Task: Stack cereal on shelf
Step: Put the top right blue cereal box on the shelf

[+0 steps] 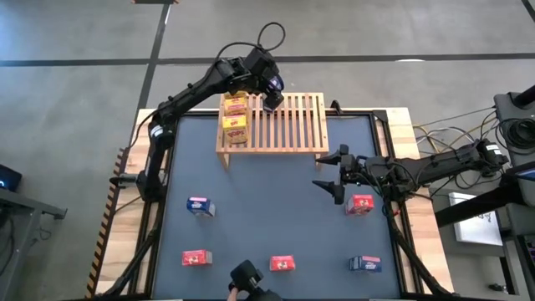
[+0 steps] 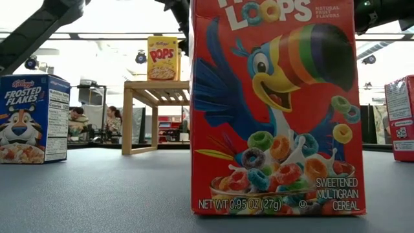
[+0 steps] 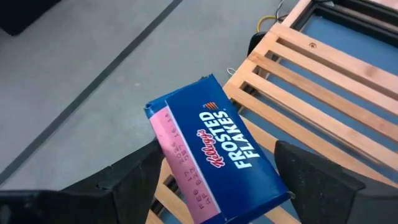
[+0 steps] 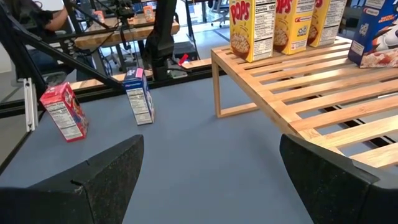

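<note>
Three yellow cereal boxes [image 1: 236, 115] stand in a row on the left part of the wooden slatted shelf [image 1: 292, 125]. My left gripper [image 1: 272, 99] hangs over the shelf's far edge, shut on a blue cereal box [image 3: 214, 155]. On the tabletop stand two blue boxes [image 1: 200, 206] [image 1: 365, 264] and three red boxes [image 1: 197, 257] [image 1: 282, 264] [image 1: 360, 204]. My right gripper [image 1: 334, 180] waits open near the table's right side, just left of the red box there, nothing between its fingers [image 4: 93, 180]. My left gripper pinches the blue box between its two fingers, one on an upright side [image 3: 177, 186], the other on the opposite side. The fingers slant down toward the shelf. The box is tilted, printed top up, above the slats; whether it touches them I cannot tell.
The low camera's housing [image 1: 248, 276] sits at the table's near edge, with a red box [image 2: 278, 110] right in front of it. Free slats lie to the right of the yellow boxes [image 4: 348, 106]. Cables run at the table's right edge [image 1: 435, 134]. People sit in the room behind [image 2: 77, 120].
</note>
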`<state>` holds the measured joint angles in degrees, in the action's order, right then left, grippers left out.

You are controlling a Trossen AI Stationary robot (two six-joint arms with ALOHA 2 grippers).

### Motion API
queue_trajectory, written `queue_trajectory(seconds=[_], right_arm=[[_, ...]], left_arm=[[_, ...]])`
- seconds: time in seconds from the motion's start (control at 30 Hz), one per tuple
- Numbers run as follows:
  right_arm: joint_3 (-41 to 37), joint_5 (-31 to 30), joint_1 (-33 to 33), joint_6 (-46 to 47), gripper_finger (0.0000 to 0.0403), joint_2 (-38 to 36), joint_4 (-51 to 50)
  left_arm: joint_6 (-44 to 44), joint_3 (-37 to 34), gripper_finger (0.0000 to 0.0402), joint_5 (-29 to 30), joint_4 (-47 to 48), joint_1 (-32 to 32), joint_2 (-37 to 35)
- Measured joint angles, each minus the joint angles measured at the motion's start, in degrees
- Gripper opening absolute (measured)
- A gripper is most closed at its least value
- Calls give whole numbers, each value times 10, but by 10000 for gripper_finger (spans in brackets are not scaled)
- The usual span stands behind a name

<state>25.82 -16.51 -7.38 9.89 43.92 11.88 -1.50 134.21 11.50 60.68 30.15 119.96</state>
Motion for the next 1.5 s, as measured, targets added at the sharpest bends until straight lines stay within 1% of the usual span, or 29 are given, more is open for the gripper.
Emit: queue_trajectory(seconds=[0.1, 0.33, 0.43, 0.53, 0.63, 0.8, 0.9, 1.1, 1.33, 1.5], right_arm=[[0, 0, 0, 0, 365, 0, -1], [0, 0, 0, 0, 365, 0, -1], [0, 0, 0, 0, 365, 0, -1], [0, 0, 0, 0, 365, 0, -2], [0, 0, 0, 1, 365, 0, -2], [0, 0, 0, 4, 365, 0, -5], [0, 0, 0, 6, 365, 0, -5], [0, 0, 0, 6, 365, 0, -5], [0, 0, 0, 6, 365, 0, -5], [0, 0, 0, 6, 365, 0, -5]], left_arm=[[13, 0, 262, 0, 3, 0, -1], [57, 0, 177, -5, 17, 0, -3], [92, 1, 149, -37, 28, 2, -6], [131, 1, 134, -70, 30, 5, -10], [184, 1, 135, -91, 40, 12, -16], [258, 1, 153, -130, 57, 30, -20], [272, 1, 161, -168, 56, 41, -20], [280, 1, 161, -205, 52, 60, -20], [311, 1, 162, -212, 49, 65, -20], [315, 1, 162, -212, 44, 66, -20]])
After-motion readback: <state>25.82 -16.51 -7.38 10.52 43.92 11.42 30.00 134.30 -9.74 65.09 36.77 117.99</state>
